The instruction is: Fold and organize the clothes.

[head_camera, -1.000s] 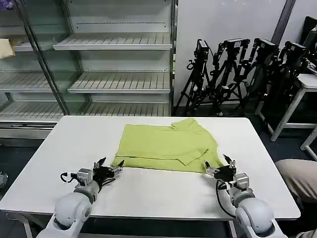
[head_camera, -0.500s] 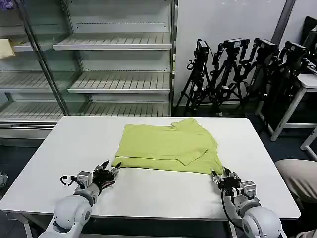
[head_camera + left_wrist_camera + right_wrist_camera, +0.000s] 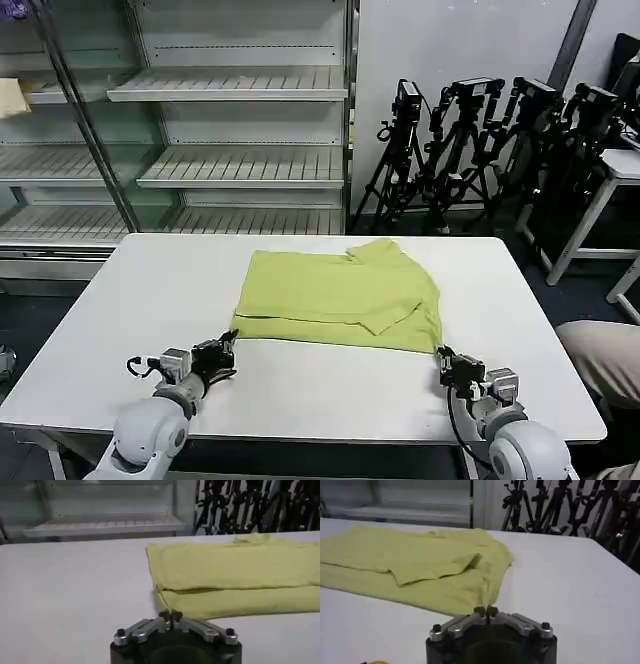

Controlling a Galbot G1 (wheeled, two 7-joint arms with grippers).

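A: T-shirt [image 3: 340, 298] lies partly folded mid-table [image 3: 120, 300], toward the far edge. Left gripper [image 3: 222, 352] at its near left corner, tips pinched together. Right gripper [image 3: 446, 363] at the near right corner, also clenched. Both have cloth.

B: Risk?

A: Thin fabric. If the tips hold too little of the hem, a lift comes up empty, or one corner alone rises and skews the fold.

B: Change?

A: A second ago both sets of fingers were spread; both grippers now sit nearer the table's front edge.
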